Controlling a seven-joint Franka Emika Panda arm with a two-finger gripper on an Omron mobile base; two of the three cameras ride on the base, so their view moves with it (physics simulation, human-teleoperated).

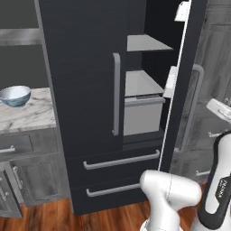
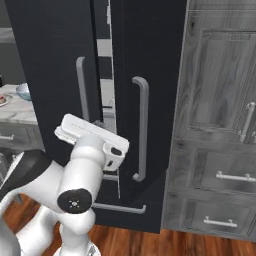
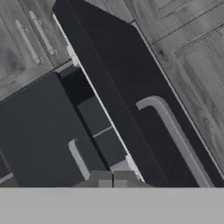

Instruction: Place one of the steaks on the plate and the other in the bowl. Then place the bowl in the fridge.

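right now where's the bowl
In the left base view the bowl sits on the marble counter at the far left, left of the fridge, whose right door stands open.

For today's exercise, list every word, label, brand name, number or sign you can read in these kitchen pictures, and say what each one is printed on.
White lettering runs along a black panel on the arm at the lower right of the left base view: too small and blurred to read.
The fridge, the bowl, the counter and the cabinets carry no text, label or number.
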